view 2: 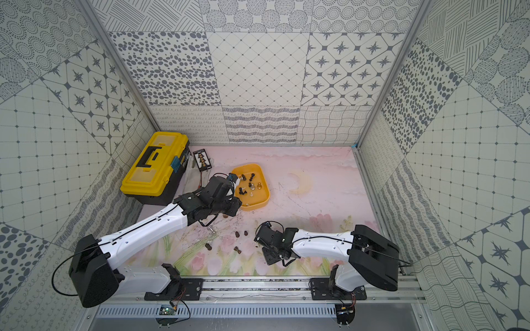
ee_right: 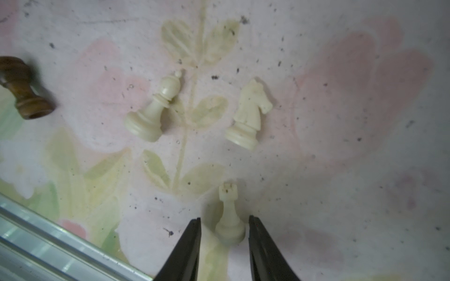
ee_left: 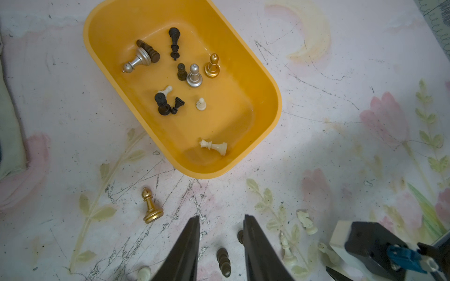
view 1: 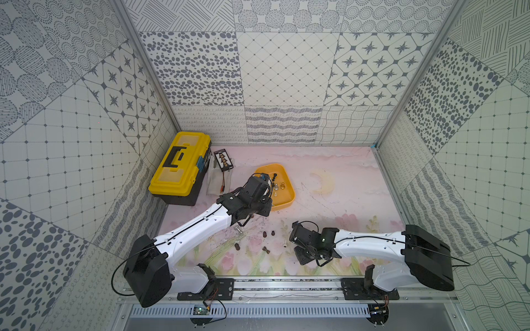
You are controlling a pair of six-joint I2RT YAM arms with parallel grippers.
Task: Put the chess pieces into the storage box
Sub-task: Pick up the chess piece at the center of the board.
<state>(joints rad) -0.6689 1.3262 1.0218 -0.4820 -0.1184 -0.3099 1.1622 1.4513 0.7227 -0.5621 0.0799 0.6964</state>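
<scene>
Several dark chess pieces [view 1: 264, 234] lie loose on the flowered mat [view 1: 344, 206] in both top views, between the two arms. The storage box [view 1: 288, 200] sits farther back, near the yellow toolbox [view 1: 177, 166]. From the left wrist we see the storage box holding about a dozen pieces, a gold piece [ee_left: 151, 209] lying just outside it, and the left gripper [ee_left: 221, 219] with fingers parted, gripping nothing. From the right wrist we find the right gripper [ee_right: 224, 217] likewise parted, with a cream rook [ee_right: 229, 226] between its tips, touching neither. A cream bishop [ee_right: 151, 114] and knight [ee_right: 250, 114] rest nearby.
</scene>
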